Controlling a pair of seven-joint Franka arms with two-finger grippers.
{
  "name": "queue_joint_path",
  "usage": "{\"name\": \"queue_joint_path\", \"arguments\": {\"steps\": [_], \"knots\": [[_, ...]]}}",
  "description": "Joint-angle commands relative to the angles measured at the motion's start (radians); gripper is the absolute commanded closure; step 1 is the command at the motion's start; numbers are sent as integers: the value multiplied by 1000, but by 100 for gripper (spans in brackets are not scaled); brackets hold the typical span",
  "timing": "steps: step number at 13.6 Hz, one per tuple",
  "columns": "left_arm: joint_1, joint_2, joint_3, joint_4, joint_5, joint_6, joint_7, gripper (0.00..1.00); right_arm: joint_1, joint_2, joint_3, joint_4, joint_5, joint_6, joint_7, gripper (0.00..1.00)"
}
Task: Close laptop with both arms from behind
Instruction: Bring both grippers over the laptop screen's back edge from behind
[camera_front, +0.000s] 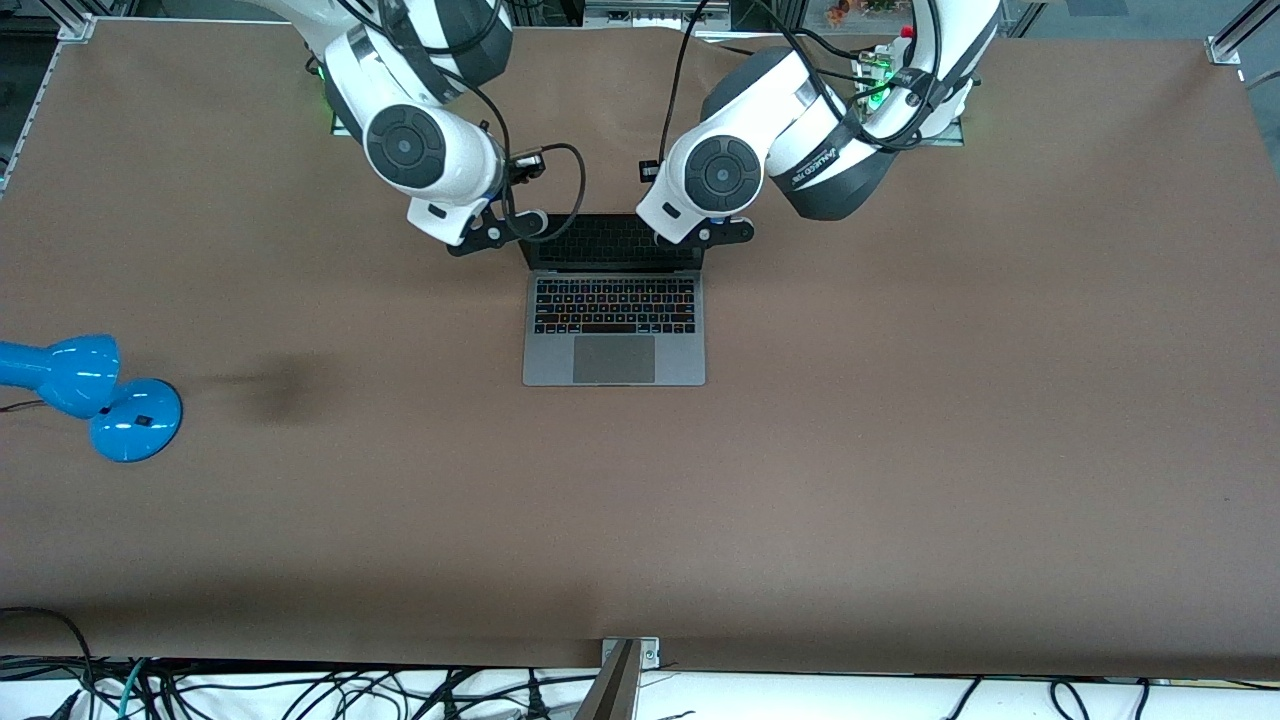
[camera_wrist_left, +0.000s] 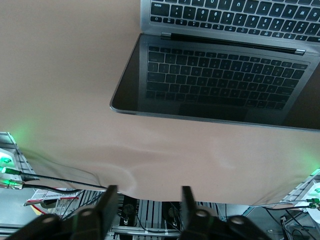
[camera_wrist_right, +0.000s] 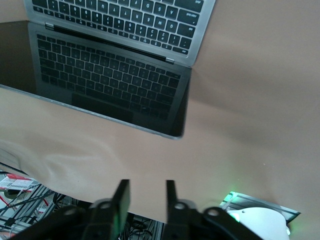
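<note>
The laptop (camera_front: 614, 315) lies open in the middle of the brown table, keyboard up, its dark screen (camera_front: 612, 242) standing on the side toward the arms' bases. My right gripper (camera_front: 482, 236) hangs by the screen's corner at the right arm's end. My left gripper (camera_front: 702, 234) hangs by the screen's corner at the left arm's end. In the left wrist view the gripper (camera_wrist_left: 147, 201) is open and empty. In the right wrist view the gripper (camera_wrist_right: 146, 196) is open with a narrower gap, empty.
A blue desk lamp (camera_front: 100, 395) lies near the table's edge at the right arm's end. Cables (camera_front: 300, 690) hang below the table edge nearest the front camera. Metal framing and green lights (camera_front: 880, 95) stand by the arms' bases.
</note>
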Motion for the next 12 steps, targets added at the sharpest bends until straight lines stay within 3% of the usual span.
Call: {"name": "queue_joint_path", "arguments": {"steps": [1,12], "knots": [[-12,7,-3,14,-3,13,-36,100,0,20,1,27,10,24,8,100],[-1,105,6,25,64,104,-35,100,3,204,-1,167,-10,71,6,100]]}}
